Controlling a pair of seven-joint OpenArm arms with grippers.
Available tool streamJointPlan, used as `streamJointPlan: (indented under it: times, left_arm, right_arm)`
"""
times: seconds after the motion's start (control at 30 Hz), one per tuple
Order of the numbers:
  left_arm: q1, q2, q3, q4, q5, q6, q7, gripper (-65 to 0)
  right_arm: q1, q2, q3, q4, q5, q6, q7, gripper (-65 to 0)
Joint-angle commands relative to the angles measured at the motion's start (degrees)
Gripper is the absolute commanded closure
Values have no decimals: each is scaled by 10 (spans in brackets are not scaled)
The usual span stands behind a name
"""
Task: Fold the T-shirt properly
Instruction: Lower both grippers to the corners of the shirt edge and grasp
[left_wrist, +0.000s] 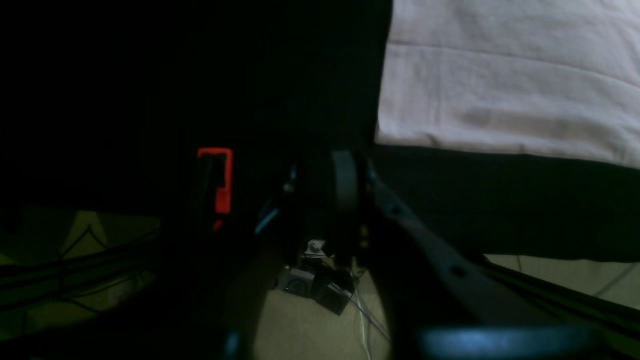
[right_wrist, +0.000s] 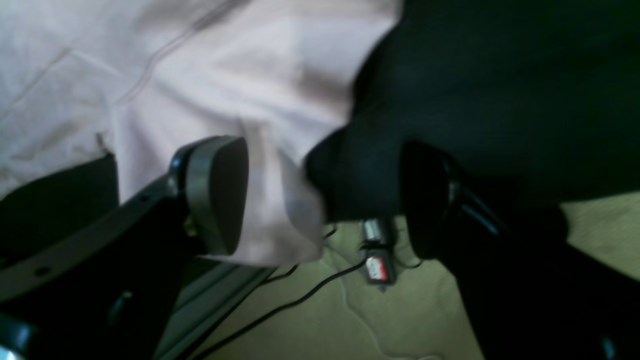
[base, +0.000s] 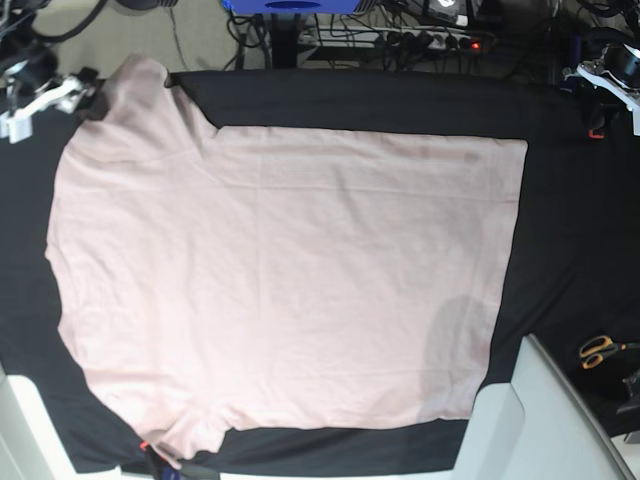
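T-shirt (base: 290, 280) flat on bench (base: 570, 240); right hand (right_wrist: 320, 195) apart astride sleeve; left hand (left_wrist: 300, 195) indeterminate.

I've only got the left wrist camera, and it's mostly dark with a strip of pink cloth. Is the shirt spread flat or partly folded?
Observer: In the base view the T-shirt lies spread flat and unfolded on the black table covering.
Operator: Where is the right gripper?
Observer: The right gripper is at a sleeve that overhangs the table's edge. Its jaws are wide open, with some of the sleeve's cloth between them.
Operator: Anything else on the table?
Observer: Orange-handled scissors lie on the left arm's side, apart from the shirt.
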Motion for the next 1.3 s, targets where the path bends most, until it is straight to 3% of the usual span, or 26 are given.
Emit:
streamJointPlan:
  times: [0.0,0.07,0.23,0.57,0.63,0.73,0.8,0.93,1.0,1.27]
  left_arm:
    - [4,-8,-6,8,-8,-4,-11,-99]
    - [4,-8,-6,8,-8,-4,-11,-99]
    - [4,-7,-6,8,-9,-4,-11,-99]
    - [-7,18,-1,7,-10,-4,-11,-99]
    - [-17,27,-3,-3,-7,-4,-11,-100]
    - [-26,26,-2,-40,-10,-4,-11,-109]
    - [-39,26,-2,-65,-10,-5,-11,-133]
    - [-58,26,-2,-112,-11,-5,-11,-311]
    - [-73,26,-2,-139,-11,-5,-11,-357]
    - [-150,28,0,-215,-8,-5,-11,-360]
  right_arm:
    - [-7,8,-7,9,7,4,2,-446]
    - [-18,8,-33,7,7,4,6,-441]
    - [-22,7,-53,-3,7,4,7,-326]
    - [-11,9,-57,-18,6,4,7,-300]
    - [-8,10,-57,-28,6,4,2,-210]
    - [1,12,-57,-55,6,4,2,0]
    - [3,12,-57,-66,6,4,2,-29]
    - [3,12,-58,-68,6,4,2,-5]
    - [3,12,-58,-64,6,4,2,-2]
    - [3,12,-58,-64,6,4,2,-2]
